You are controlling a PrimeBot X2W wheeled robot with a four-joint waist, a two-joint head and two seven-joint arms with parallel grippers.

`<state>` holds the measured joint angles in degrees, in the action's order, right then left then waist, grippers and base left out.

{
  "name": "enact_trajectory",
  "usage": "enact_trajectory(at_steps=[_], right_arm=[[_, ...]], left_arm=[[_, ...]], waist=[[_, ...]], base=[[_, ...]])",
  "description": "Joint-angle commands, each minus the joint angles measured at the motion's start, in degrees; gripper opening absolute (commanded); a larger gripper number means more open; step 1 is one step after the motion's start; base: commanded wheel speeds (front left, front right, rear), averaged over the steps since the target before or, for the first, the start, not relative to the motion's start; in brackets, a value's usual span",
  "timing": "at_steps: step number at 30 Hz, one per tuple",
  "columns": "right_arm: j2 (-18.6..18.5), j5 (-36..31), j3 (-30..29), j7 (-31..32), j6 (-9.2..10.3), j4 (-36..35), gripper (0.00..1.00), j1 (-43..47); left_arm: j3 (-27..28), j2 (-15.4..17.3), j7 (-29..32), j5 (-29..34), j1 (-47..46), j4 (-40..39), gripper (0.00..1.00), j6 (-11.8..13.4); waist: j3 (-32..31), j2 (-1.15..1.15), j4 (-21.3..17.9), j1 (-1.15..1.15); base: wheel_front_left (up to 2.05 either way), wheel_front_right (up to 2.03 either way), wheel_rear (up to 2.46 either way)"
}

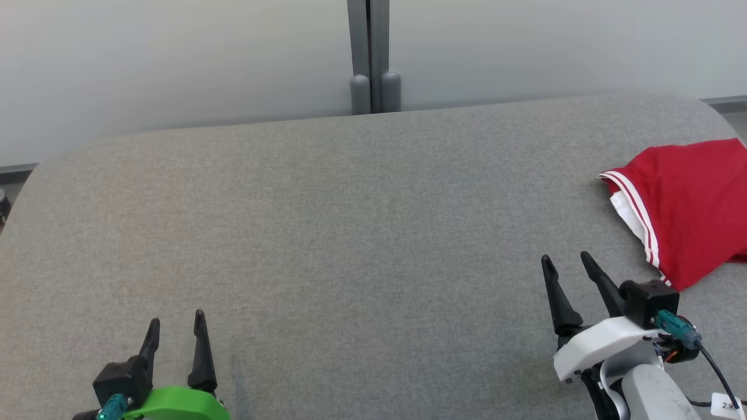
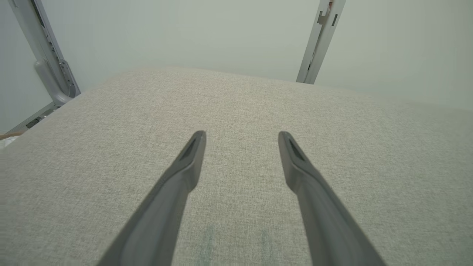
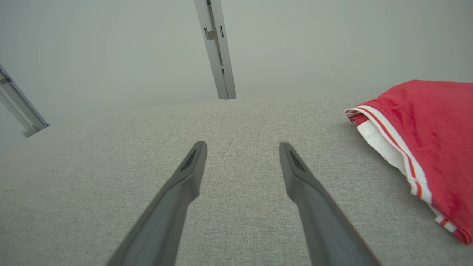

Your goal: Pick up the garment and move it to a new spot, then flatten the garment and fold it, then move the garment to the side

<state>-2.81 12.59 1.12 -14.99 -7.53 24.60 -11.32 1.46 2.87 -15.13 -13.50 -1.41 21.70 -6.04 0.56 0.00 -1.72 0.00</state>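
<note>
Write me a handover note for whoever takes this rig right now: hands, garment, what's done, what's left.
Left hand: open, empty, above the grey fabric-covered surface.
Right hand: open, empty, apart from the red garment with white striped trim.
Garment: lies at the surface's right side, partly out of the head view.
Done: looks folded and moved aside.
Remaining: probably nothing; check the fold.

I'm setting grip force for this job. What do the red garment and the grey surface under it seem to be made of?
Red garment: thin, smooth fabric with a faint sheen, likely synthetic sportswear; white, red-striped trim at its edge. Grey surface: matte, heathered woven upholstery cloth; fine weave shows in the wrist views, and its rounded edges suggest padding.
</note>
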Motion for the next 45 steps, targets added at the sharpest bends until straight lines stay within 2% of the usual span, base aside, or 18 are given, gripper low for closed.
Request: enact_trajectory(at_steps=[1,5,6,9,26,45], right_arm=[[-0.24,0.28,-0.16,-0.23,0.11,-0.23,1.0,0.81],[-0.24,0.15,-0.31,-0.23,0.11,-0.31,1.0,1.18],[0.02,0.0,-0.24,0.0,-0.01,0.09,0.0,0.34],[0.29,0.46,-0.39,0.33,-0.01,1.32,0.0,1.02],[0.19,18.02,-2.07,5.08,0.0,-1.26,0.0,1.69],[0.08,33.77,-3.48,9.22,0.02,-3.69,0.0,2.46]], left_arm=[[0.14,0.11,0.03,-0.31,0.78,-0.31,1.0,0.22],[0.38,0.11,0.03,-2.09,1.49,-0.96,1.0,-0.44],[0.23,-0.04,0.01,-1.84,0.93,-0.61,0.0,-0.25],[0.34,-0.31,0.27,-2.28,0.97,0.9,0.0,-0.26],[1.48,-0.21,5.06,-19.22,-0.65,-1.03,0.0,-0.43],[2.37,-0.11,9.22,-34.43,-1.8,-3.45,0.0,-0.12]], waist=[[-0.52,0.0,0.35,0.0],[-0.66,0.0,0.2,0.0],[-0.67,0.0,0.22,0.0],[-0.69,0.0,0.25,0.0],[-0.69,0.0,0.45,0.0],[-0.67,0.0,0.66,0.0]], base=[[0.0,0.0,0.0],[0.0,0.0,0.0],[0.0,0.0,0.0],[0.0,0.0,0.0],[0.0,0.0,0.0],[0.0,0.0,0.0]])
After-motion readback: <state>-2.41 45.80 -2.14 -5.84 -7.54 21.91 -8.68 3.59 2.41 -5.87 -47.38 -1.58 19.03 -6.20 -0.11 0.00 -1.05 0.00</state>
